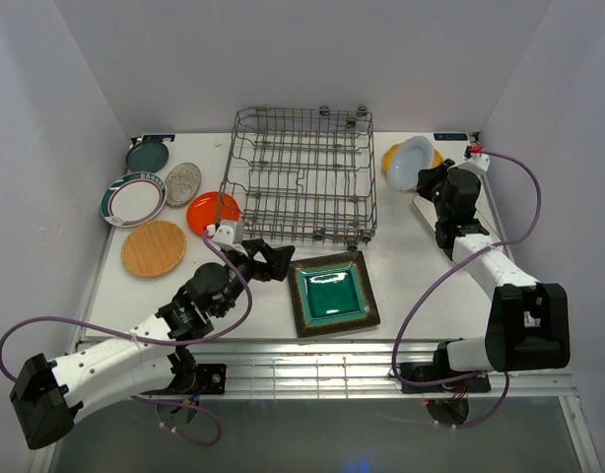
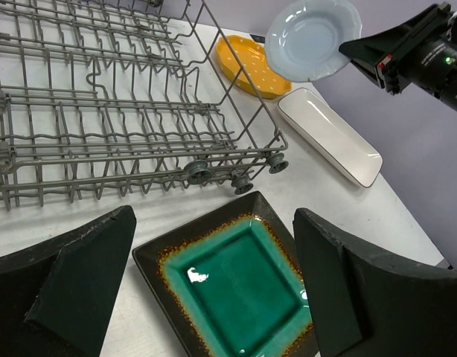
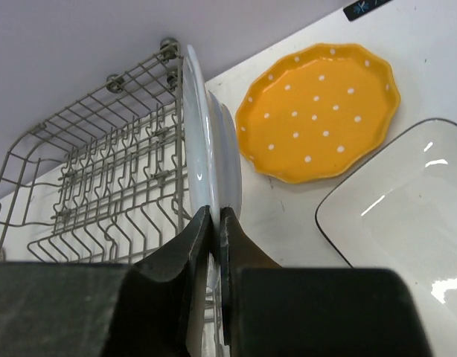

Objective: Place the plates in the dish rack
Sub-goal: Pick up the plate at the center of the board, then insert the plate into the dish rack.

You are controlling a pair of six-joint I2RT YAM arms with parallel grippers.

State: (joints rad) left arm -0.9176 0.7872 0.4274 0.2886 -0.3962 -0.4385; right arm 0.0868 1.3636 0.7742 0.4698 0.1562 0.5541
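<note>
Three pale walls (image 1: 283,59) enclose the white tabletop (image 1: 411,266). The left gripper (image 2: 213,223) gapes wide, a green-centred dark square plate (image 2: 240,290) just ahead of its jaws, the grey wire dish rack (image 1: 302,177) beyond; the right gripper (image 3: 215,216) pinches the rim of a pale blue round plate (image 3: 202,134), rack alongside

A: Where does the dish rack (image 1: 302,177) stand?
B: On the table (image 1: 411,286), at the middle of its far edge. The square plate (image 1: 332,293) lies just before the rack's near right corner.
A: And to the left?
B: There five round plates (image 1: 133,199) lie near the left edge, one just beside the rack's near left corner.
A: To the right?
B: The scalloped plate (image 3: 318,111) lies near the far right corner, with the rectangular dish (image 2: 329,135) just before it. The lifted plate (image 1: 411,161) stands on edge in the right gripper (image 3: 213,217), between the rack and the scalloped plate.
</note>
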